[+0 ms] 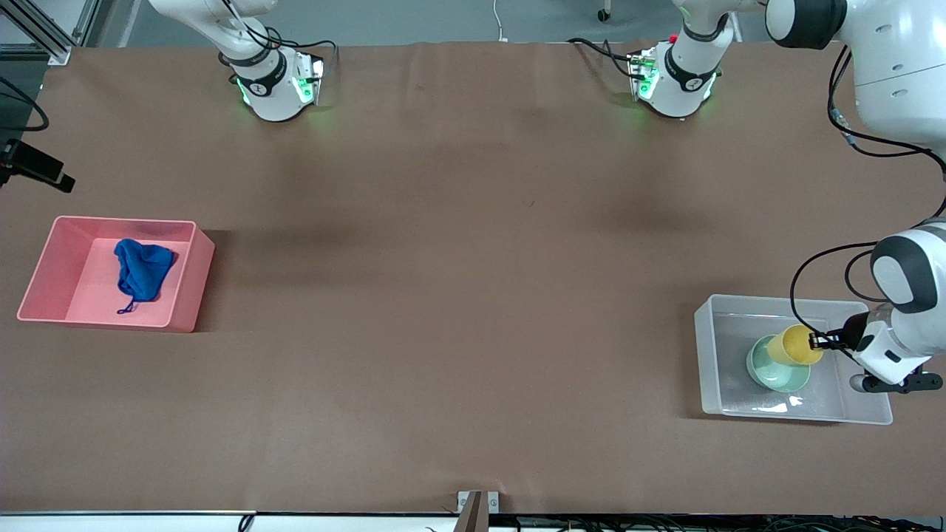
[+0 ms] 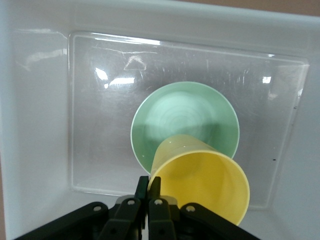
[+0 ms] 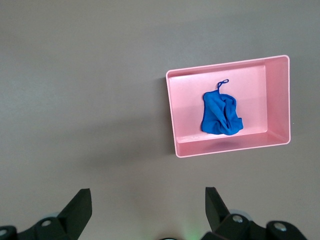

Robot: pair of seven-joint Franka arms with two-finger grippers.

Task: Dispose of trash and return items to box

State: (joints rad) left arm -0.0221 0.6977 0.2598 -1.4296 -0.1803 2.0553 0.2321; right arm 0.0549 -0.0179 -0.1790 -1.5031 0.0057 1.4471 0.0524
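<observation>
The clear plastic box stands at the left arm's end of the table. The mint-green bowl sits on its base. My left gripper is shut on the rim of the yellow cup, which is tilted with its base over the bowl. The left wrist view shows the gripper pinching the cup above the bowl inside the box. The blue cloth lies in the pink bin. My right gripper is open and empty, high over bare table.
The pink bin with the blue cloth stands at the right arm's end of the table. My two arms reach in from the opposite short ends of the table. Brown tabletop spans between bin and box.
</observation>
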